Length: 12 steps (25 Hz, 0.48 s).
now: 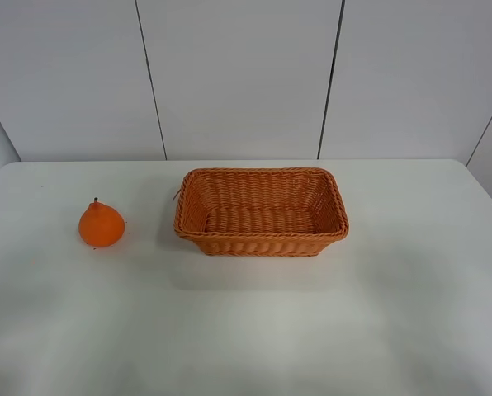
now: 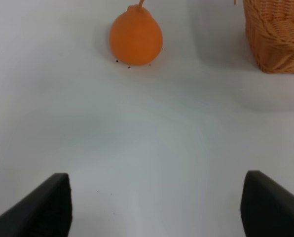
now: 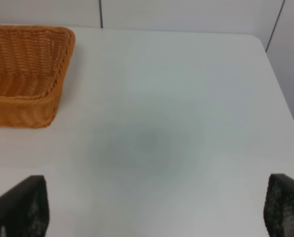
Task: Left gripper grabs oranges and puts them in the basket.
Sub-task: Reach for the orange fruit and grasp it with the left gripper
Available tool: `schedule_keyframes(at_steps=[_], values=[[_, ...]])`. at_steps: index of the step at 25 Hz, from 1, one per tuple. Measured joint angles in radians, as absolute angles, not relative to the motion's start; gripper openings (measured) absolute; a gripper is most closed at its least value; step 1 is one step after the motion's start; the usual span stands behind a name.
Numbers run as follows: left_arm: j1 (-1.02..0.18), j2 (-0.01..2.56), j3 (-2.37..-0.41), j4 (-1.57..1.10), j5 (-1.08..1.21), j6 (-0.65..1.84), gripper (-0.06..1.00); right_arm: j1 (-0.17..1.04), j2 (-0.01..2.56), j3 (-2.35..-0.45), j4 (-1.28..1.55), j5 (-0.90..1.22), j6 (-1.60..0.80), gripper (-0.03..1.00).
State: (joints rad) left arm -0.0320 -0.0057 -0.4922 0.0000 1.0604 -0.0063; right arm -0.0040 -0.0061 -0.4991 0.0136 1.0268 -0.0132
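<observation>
The orange (image 1: pixel 101 224), bright and pear-shaped with a small stem, stands on the white table to the left of the wicker basket (image 1: pixel 262 240). The basket is empty. Neither arm shows in the exterior high view. In the left wrist view the orange (image 2: pixel 135 36) lies well ahead of my left gripper (image 2: pixel 159 202), whose two black fingertips (image 2: pixel 48 207) are spread wide and hold nothing; a basket corner (image 2: pixel 277 34) shows beside the orange. In the right wrist view my right gripper (image 3: pixel 157 210) is open and empty, with the basket (image 3: pixel 26 106) off to one side.
The white table (image 1: pixel 395 313) reaches a grey panelled wall (image 1: pixel 246 74) at the back. Its right edge (image 3: pixel 285 98) shows in the right wrist view.
</observation>
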Motion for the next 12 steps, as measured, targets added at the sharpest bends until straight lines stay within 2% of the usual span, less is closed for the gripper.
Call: schedule_keyframes(at_steps=[12], values=[[-0.032,0.001,-0.519,0.000,1.025,-0.007,0.81,-0.004,-0.006,-0.499,0.014,1.027,-0.013,0.69]])
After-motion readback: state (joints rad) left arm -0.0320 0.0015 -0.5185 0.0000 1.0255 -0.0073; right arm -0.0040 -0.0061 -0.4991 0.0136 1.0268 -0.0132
